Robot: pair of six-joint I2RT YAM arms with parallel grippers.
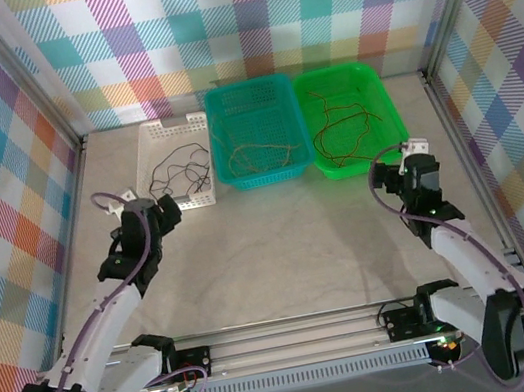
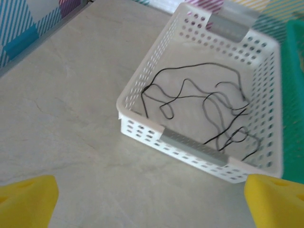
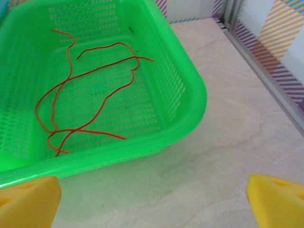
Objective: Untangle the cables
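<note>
The cables lie sorted by colour in three baskets at the back of the table. Thin black cables (image 1: pixel 182 172) (image 2: pixel 197 96) lie looped in the white basket (image 1: pixel 152 137) (image 2: pixel 142 85). Yellow-brown cables (image 1: pixel 256 152) rest in the teal basket (image 1: pixel 250 89). Red-orange cables (image 1: pixel 346 125) (image 3: pixel 95 71) cross one another in the green basket (image 1: pixel 376 84) (image 3: pixel 118 154). My left gripper (image 1: pixel 163 211) (image 2: pixel 152 204) hangs open over bare table just short of the white basket's near wall. My right gripper (image 1: pixel 416 161) (image 3: pixel 153 202) is open too, by the green basket's near right corner. Nothing is between either pair of fingers.
The baskets stand side by side, touching, along the back wall. The teal basket's edge (image 2: pixel 294 95) shows beside the white one. Metal frame rails (image 3: pixel 266 71) and checkered walls close in both sides. Bare table stretches between the arms and the baskets.
</note>
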